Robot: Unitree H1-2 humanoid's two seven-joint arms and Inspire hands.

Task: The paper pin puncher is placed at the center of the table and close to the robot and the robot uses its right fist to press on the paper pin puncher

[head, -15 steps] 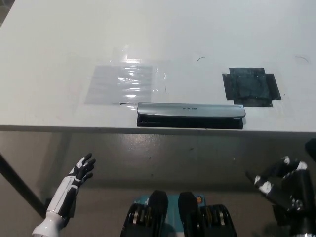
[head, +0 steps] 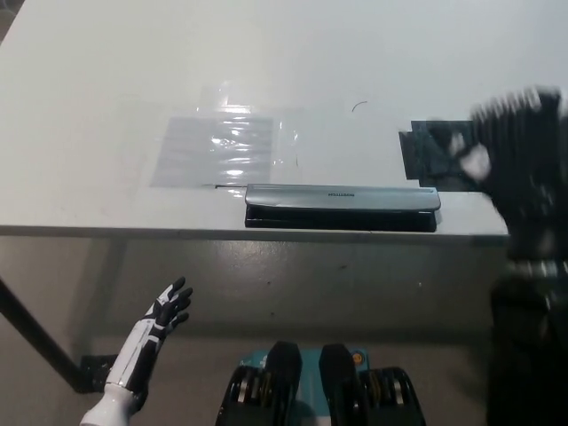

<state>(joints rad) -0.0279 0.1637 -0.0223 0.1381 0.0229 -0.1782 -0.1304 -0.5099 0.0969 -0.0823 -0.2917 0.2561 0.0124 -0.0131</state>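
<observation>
Now our long silver-and-black paper pin puncher (head: 342,207) lies at the white surface's (head: 106,80) near edge; our black right hand (head: 519,151) hovers right of it, blurred, closure unreadable; pressing off-centre could tip it off

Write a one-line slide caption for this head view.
Black right hand raised, motion-blurred, right of the paper pin puncher; white left hand open below the table edge.

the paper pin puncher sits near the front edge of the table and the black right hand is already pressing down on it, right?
Not quite. The paper pin puncher does sit near the table's front edge, but the head view shows the black right hand raised off to the puncher's right, blurred, over the dark patch, not pressing on it.
</observation>
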